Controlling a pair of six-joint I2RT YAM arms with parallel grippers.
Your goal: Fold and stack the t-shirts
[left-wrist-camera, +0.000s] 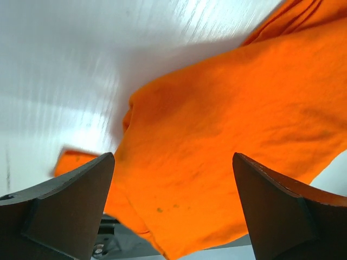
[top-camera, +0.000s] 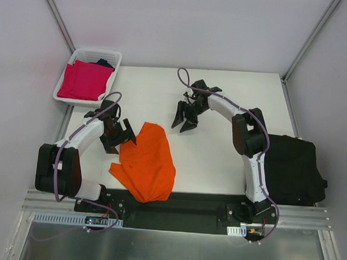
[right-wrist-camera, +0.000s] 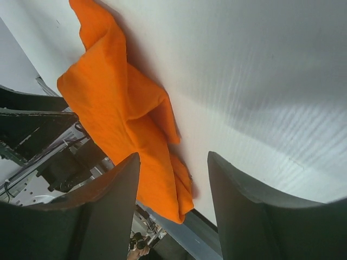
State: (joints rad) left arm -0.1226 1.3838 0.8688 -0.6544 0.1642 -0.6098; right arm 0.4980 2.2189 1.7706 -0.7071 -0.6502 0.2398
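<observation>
Near the front edge of the surface [top-camera: 218, 161], the orange t-shirt [top-camera: 146, 163] lies rumpled, so it needs spreading before any fold imo. Left claw [top-camera: 122, 140] gapes wide just beside it, empty; right claw [top-camera: 183, 124] hangs parted and empty, farther off.

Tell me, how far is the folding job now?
Done: possibly the black pile at the right edge. In hand: nothing; left gripper and right gripper are open, the orange t-shirt lies rumpled. Left: folding it, plus the magenta shirt in the basket.
</observation>
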